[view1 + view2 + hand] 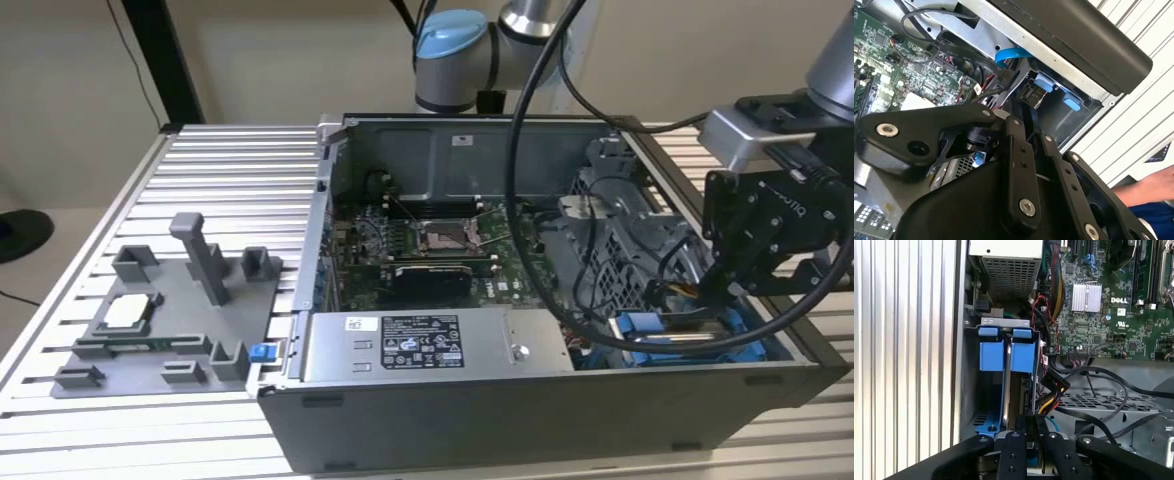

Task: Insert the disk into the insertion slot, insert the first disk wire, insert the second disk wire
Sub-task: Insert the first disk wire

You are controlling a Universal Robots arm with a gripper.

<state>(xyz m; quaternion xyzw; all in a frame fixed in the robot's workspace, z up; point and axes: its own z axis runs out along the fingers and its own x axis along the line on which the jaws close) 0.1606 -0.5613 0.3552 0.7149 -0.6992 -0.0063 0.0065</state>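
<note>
The disk [694, 338] lies in the insertion slot [635, 326] at the case's near corner on the exterior view's right, silver inside its blue frame. In the first wrist view the disk [1007, 375] shows edge-on between the slot's two square blue tabs [991, 356]. My gripper [731, 296] hangs right over this bay. Its fingertips [1034, 419] stand close together beside the disk, next to a bundle of yellow, black and orange wires [1051, 399]. What lies between them is hidden. In the second wrist view the gripper [1026, 112] points at the blue tabs [1045, 82].
The open computer case [534, 420] stands on a slatted metal table [227, 170]. A grey labelled power-supply box [414, 345], the motherboard [427, 240] and a metal drive cage [627, 230] surround the bay. A grey fixture [160, 320] sits at the exterior view's left. A person's hand [1154, 187] is nearby.
</note>
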